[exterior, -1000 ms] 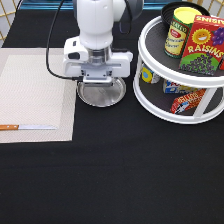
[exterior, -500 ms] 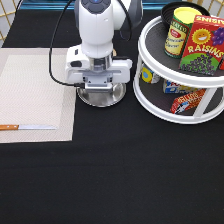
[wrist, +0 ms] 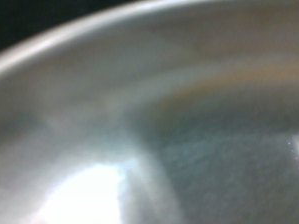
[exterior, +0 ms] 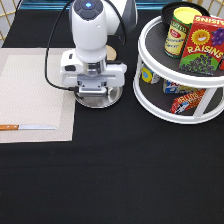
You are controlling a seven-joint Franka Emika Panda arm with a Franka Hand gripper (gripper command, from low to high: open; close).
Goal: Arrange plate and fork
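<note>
Silver plate (exterior: 99, 98) under jaws (exterior: 93, 93); box (exterior: 204, 44) reads "RAISINS".

Beige placemat (exterior: 30, 95) with knife (exterior: 25, 127) at exterior view's left, two-tier white turntable (exterior: 150, 95) with raisin box (exterior: 202, 47), yellow can (exterior: 179, 30) at right

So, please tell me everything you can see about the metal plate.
The plate is round, shallow and of shiny silver metal, with a raised rim. It lies flat on the black table, just off the right edge of the beige placemat in the exterior view. The gripper sits low over it and hides most of it; only its front part and right side show. The wrist view shows its curved rim and reflective inner surface from close by.
</note>
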